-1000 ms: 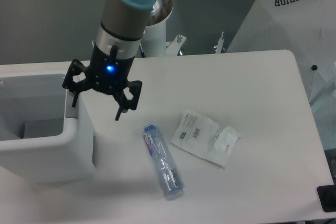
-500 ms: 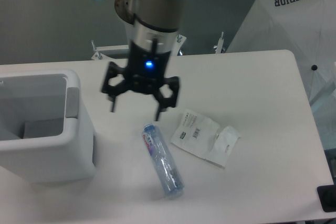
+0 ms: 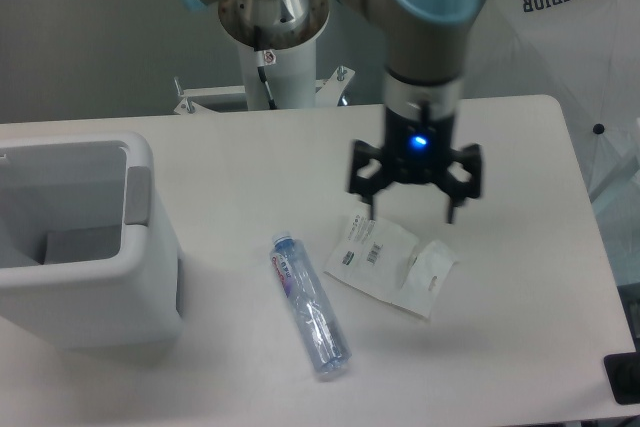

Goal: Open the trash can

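Bare tabletop between trash can and end effector — bottle and wrapper lower down.

- The gripper moves away from the trash can to the right.
- It now hangs, fingers spread, above the white packet.

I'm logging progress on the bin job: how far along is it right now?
Done: the trash can stands open, its inside showing from above, no lid over it. In hand: nothing; the gripper is open and empty, above the white packet, away from the can. Left: nothing of the opening looks undone. The bottle and packet lie on the table.
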`<state>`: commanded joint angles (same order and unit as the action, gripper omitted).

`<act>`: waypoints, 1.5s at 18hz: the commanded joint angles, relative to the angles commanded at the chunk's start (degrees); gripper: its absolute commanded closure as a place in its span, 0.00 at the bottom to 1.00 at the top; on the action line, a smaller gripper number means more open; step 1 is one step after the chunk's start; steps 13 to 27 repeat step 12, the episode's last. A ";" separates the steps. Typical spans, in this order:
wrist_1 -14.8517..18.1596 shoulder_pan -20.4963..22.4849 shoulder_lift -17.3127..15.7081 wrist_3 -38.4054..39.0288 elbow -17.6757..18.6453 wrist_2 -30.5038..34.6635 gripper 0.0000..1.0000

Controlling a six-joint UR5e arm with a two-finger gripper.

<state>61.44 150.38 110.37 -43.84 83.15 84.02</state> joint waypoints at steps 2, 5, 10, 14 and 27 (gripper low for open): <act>-0.36 1.14 1.50 -4.91 -0.18 2.46 0.00; -0.01 3.60 2.21 -15.98 -0.71 3.61 0.00; 0.52 5.02 2.65 -23.66 -0.80 3.96 0.00; 0.43 4.75 3.00 -23.40 -0.71 4.14 0.00; 0.43 4.75 3.00 -23.40 -0.71 4.14 0.00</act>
